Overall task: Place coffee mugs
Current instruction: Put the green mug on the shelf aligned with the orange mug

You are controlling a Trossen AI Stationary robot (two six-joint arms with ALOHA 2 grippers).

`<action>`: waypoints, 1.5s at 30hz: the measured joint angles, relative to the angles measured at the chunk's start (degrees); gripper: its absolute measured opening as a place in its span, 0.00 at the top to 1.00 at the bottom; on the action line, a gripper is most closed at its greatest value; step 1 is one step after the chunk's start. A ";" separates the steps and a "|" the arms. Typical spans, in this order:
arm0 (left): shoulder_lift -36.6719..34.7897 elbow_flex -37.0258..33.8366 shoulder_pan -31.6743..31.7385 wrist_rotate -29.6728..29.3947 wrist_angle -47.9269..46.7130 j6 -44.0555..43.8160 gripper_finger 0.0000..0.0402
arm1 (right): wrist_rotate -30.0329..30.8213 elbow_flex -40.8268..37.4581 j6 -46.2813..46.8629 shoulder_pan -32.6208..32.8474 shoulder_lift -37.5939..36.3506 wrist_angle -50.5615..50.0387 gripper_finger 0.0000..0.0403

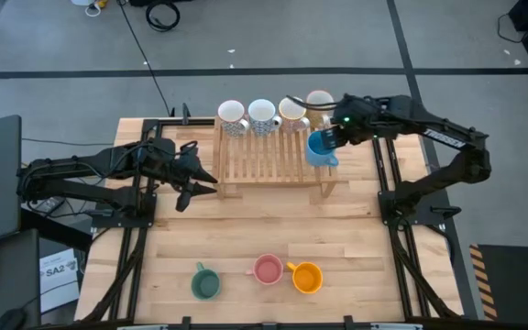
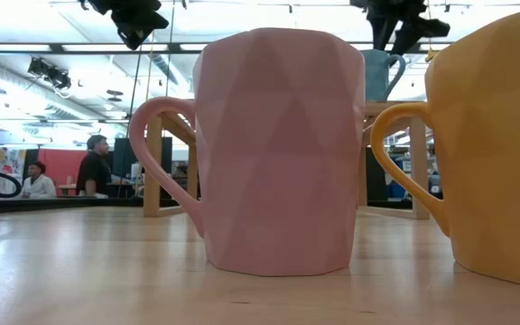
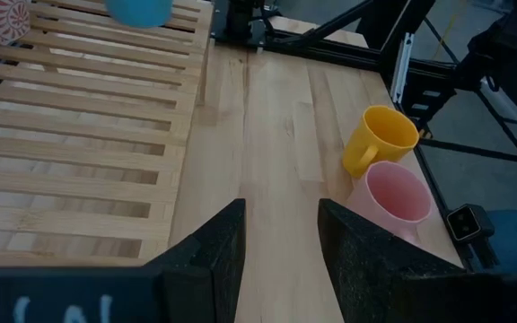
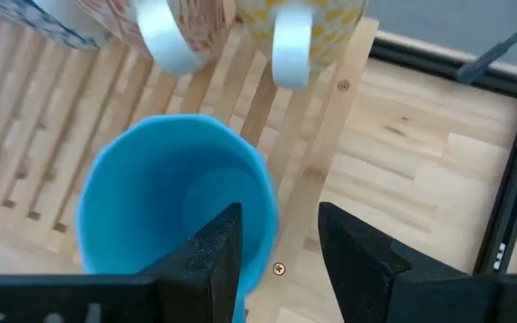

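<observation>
On the wooden table, a slatted wooden rack carries four pale mugs in a row along its far edge. The right gripper is at the blue mug on the rack's right end, while the left gripper waits beside the rack's left side. Near the front edge stand a green mug, a pink mug and an orange mug.

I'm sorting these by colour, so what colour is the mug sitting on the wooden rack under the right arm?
Blue mug, clearest in the right wrist view.

High view straight down over table, low view level and close in front of pink mug, not touching, both sharing it
</observation>
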 joint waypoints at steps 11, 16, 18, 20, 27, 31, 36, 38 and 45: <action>0.00 0.00 -9.62 -0.03 -0.01 -3.06 0.64 | 1.30 0.06 -3.19 2.57 -8.36 6.63 0.62; 0.50 0.00 -18.75 -1.59 0.16 -3.95 0.64 | 1.35 0.07 -3.97 7.12 -8.77 9.13 0.62; 1.27 0.00 -22.53 -3.37 -0.02 -4.81 0.64 | 2.02 0.07 -3.99 9.46 -8.24 9.60 0.62; 2.48 0.00 -26.06 -4.80 0.30 -4.99 0.64 | 3.08 0.07 -3.99 11.84 -7.45 9.94 0.62; 9.21 0.01 -34.74 -6.62 -0.04 -5.55 0.64 | 4.33 0.06 -4.17 18.64 -4.19 10.92 0.62; 13.41 0.00 -36.24 -6.78 -0.04 -6.05 0.64 | 4.30 0.04 -4.18 21.38 -2.53 12.56 0.62; 18.84 0.00 -36.39 -6.78 -0.03 -6.00 0.64 | 4.27 0.04 -6.02 23.78 -1.09 13.96 0.62; 20.83 0.00 -36.39 -6.77 0.13 -6.00 0.64 | 4.24 0.02 -6.90 24.52 -0.69 14.73 0.62; 25.98 0.00 -36.44 -4.52 1.44 -6.49 0.64 | 4.14 0.02 -10.05 26.17 -0.13 16.37 0.62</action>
